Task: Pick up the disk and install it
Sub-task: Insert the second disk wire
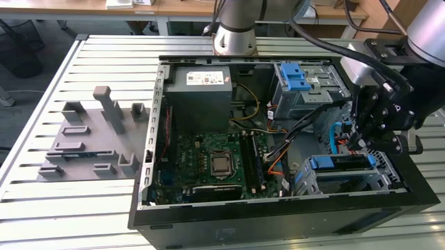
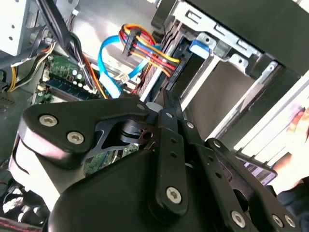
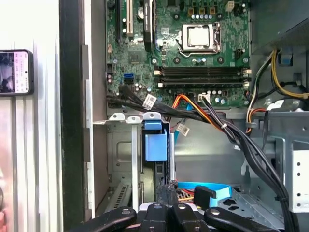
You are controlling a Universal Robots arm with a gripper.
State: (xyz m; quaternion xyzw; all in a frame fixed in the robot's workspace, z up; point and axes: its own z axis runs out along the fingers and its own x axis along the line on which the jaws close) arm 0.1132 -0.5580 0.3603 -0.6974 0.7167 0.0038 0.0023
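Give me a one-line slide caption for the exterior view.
Robot hand lowered inside the open computer case, just above the drive cage at the exterior view's right.

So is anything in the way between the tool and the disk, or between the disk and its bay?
Nothing visible. The disk already appears to sit in the lower drive cage, with the tool close over it. A blue cable lies beside the tool, not between them.
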